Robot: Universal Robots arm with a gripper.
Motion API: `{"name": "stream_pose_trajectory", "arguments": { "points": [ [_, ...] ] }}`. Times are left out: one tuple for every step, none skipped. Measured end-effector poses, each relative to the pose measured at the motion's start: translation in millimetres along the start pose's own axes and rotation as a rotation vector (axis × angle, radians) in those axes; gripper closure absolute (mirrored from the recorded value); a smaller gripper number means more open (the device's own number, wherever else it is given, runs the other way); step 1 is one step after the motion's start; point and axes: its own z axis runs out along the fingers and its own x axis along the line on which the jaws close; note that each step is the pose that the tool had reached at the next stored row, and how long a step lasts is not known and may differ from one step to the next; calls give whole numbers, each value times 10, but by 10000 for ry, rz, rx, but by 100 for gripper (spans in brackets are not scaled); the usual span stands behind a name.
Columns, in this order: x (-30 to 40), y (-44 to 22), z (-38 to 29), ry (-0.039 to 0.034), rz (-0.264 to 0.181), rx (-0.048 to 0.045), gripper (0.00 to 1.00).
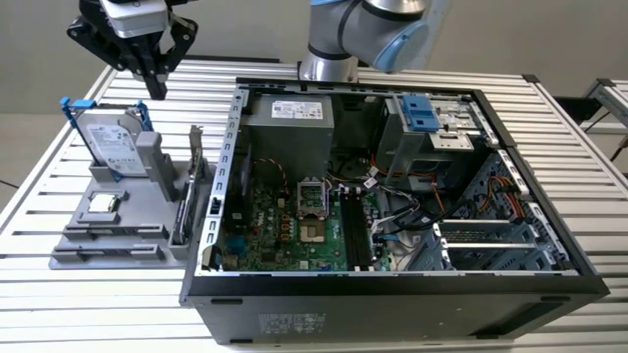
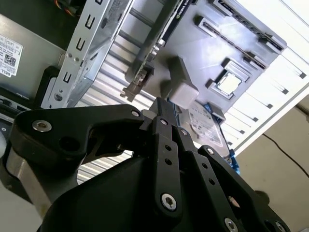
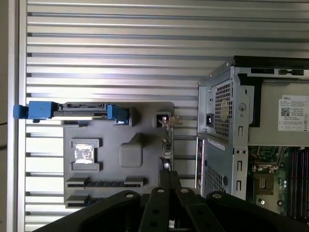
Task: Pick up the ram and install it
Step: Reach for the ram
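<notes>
Gripper (image 1: 157,88), fingers (image 3: 167,180) together, over grey holder (image 1: 137,215); hard drive (image 1: 113,145) white-labelled.

table (image 1: 40,294): silver, ribbed in parallel slats | holder (image 1: 137,220), left of frame: plain grey | hard drive (image 1: 110,143): silver, white label, blue frame | gripper (image 1: 156,90), upper left: black | case (image 1: 393,312): black outside, bare grey metal inside | motherboard (image 1: 284,232): green | arm (image 1: 393,22), top centre: silver, light-blue cap | drive latch (image 1: 420,112): blue
</notes>
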Motion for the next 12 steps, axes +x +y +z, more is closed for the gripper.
{"name": "stream_pose_trajectory", "arguments": {
  "points": [
    [11,0,-1,7,-4,0,100],
    [21,0,-1,18,-9,0,100],
    [32,0,-1,31,-15,0,100],
    [42,0,-1,41,-20,-1,100],
    [52,0,-1,52,-24,-1,100],
    [63,0,-1,64,-28,0,100],
    [74,0,-2,75,-31,-1,100],
    [83,0,-2,79,-33,0,100],
    [93,1,-2,81,-34,-1,100],
    [102,1,-2,82,-35,-1,100],
    [111,1,-2,83,-36,-1,100],
    [119,1,-2,82,-37,-1,100]
  ]
}}
